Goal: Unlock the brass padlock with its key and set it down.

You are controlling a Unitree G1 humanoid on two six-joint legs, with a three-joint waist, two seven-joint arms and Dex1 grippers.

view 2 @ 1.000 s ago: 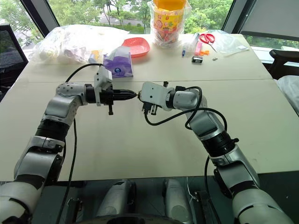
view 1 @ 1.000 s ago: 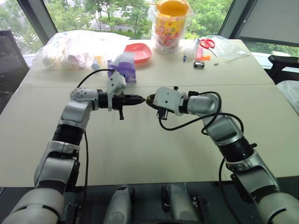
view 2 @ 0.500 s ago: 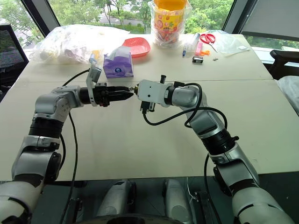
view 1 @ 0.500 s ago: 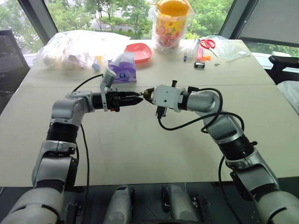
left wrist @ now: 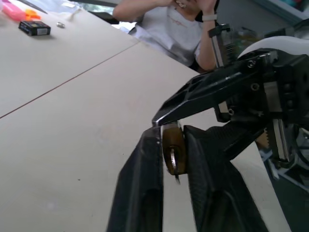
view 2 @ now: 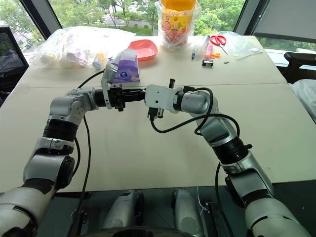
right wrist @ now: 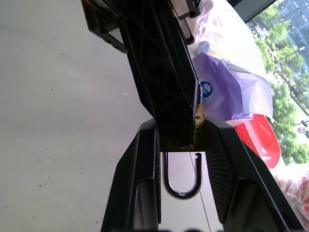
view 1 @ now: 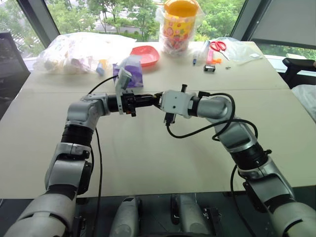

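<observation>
Left wrist view: the brass padlock (left wrist: 173, 147) wedged between the two black fingers (left wrist: 145, 183) of the left pincer (left wrist: 173, 159), both pressed against its brass sides. Small silvery bit on the padlock's near face, too small to tell apart. Just beyond the padlock, the right pincer (left wrist: 166, 118) reaching in from the other side, black fingers clamped on the same body.

Right wrist view: right pincer pinching the padlock, fingers (right wrist: 140, 183) tight on either side. Silvery shackle (right wrist: 182, 186) hanging from the padlock toward the camera, one leg ending in a free notched tip, short of the brass. Left pincer's dark fingers lying over the far side of the padlock, touching it.

Head views: padlock held in the air above the counter (view 1: 148, 158), at the spot where the two pincer tips meet, left pincer (view 1: 153, 100) and right pincer (view 1: 159, 101) nose to nose. Behind the padlock, near it, a purple tissue pack (view 1: 131, 66). Farther behind the padlock, a red dish (view 1: 146, 54), a yellow tub in a clear bag (view 1: 181, 22) and a large bag of plastic-wrapped items (view 1: 74, 49). Well apart from the padlock, toward the far right, red-handled scissors (view 1: 217, 46) and a small black box (view 1: 210, 68). Beyond the padlock in the left wrist view, a person (left wrist: 178, 29) seated at the counter's edge.
</observation>
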